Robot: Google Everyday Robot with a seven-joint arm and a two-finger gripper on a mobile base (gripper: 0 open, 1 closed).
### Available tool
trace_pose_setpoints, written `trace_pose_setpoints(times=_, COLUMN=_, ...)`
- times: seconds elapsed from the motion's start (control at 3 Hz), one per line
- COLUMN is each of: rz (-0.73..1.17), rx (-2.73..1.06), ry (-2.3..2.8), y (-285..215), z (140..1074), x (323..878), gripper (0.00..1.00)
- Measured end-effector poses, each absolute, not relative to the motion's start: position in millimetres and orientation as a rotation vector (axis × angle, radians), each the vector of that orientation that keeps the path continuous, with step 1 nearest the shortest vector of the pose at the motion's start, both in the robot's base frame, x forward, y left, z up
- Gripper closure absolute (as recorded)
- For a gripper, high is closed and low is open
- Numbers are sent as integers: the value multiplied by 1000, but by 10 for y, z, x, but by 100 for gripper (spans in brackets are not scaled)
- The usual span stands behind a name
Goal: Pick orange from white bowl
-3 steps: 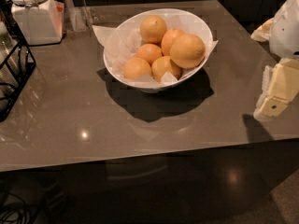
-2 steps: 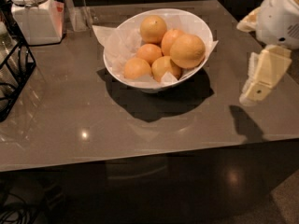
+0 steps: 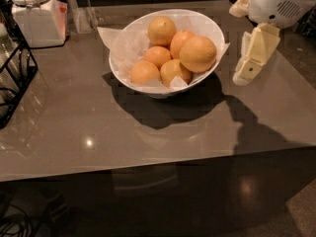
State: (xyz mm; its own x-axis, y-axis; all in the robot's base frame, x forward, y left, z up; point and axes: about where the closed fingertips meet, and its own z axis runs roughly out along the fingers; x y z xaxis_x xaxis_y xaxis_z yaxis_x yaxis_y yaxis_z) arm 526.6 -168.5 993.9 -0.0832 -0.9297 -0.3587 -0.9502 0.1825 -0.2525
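Desk (image 3: 148, 147) of glossy grey held the paper-lined white bowl (image 3: 143, 86). Inside, the orange (image 3: 198, 54) sat at the right atop smaller fruits (image 3: 158, 56). Just beside the bowl's right rim hovered the pincer (image 3: 245, 70), its jaws wide apart.

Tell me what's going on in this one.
The gripper hangs over the table just right of the bowl, holding nothing. Its target, the orange, lies untouched in the bowl's right side, against the smaller fruits.
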Motion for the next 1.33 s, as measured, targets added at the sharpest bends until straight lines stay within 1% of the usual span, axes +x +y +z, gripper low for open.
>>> trace_pose_setpoints(times=0.67, rz=128, rx=-1677, ry=1999, y=-1710, z=9892, x=5610, gripper=0)
trace_pose_setpoints(times=1.0, rz=179, rx=-1691, ry=2012, y=-1616, z=9776, x=5924, gripper=0)
trace_pose_setpoints(times=1.33, rz=171, rx=-1664, ry=1996, y=-1604, z=9841, x=5960, gripper=0)
